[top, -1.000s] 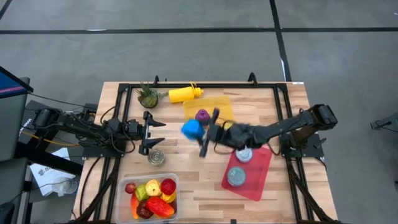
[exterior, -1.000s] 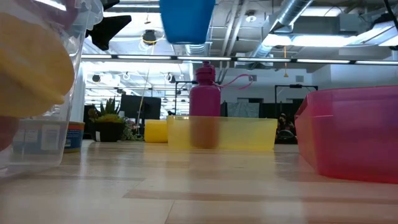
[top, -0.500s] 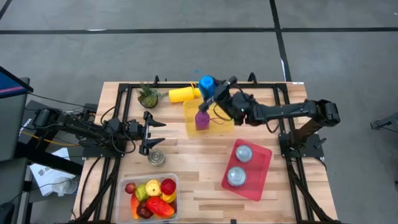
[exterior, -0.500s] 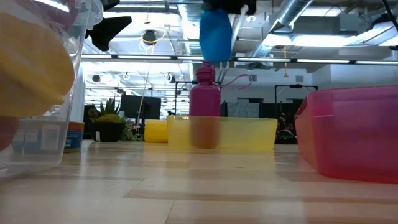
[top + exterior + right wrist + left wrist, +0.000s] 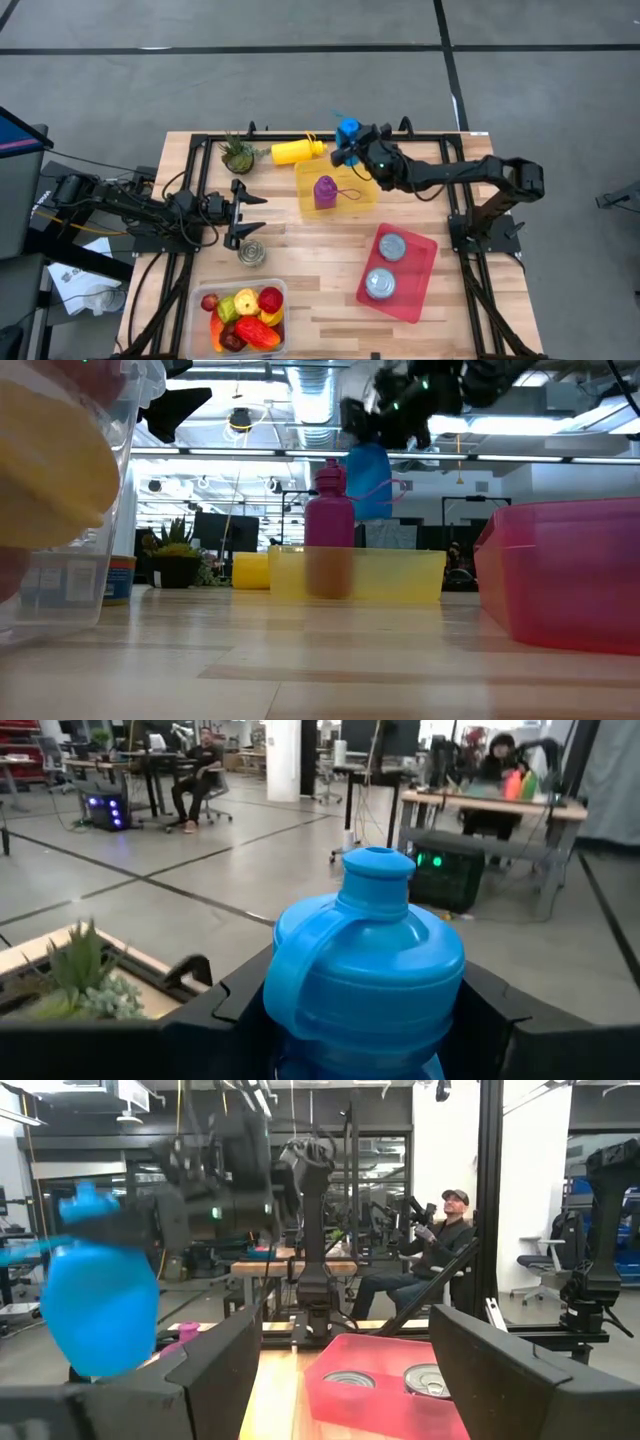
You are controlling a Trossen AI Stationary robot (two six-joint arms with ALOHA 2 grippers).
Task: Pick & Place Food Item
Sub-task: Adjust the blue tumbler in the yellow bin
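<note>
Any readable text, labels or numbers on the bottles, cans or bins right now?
None can be read.
Blue bottle in the right gripper: plain, no print showing.
Pink bottle: no label visible.
Can by the clear bin: a label band, too blurred to read.

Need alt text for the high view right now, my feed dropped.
Seen from above, the right gripper holds a blue bottle over the table's far edge, beside a yellow tray with a purple bottle standing in it. The left gripper waits open at the left, near a tin can.
</note>
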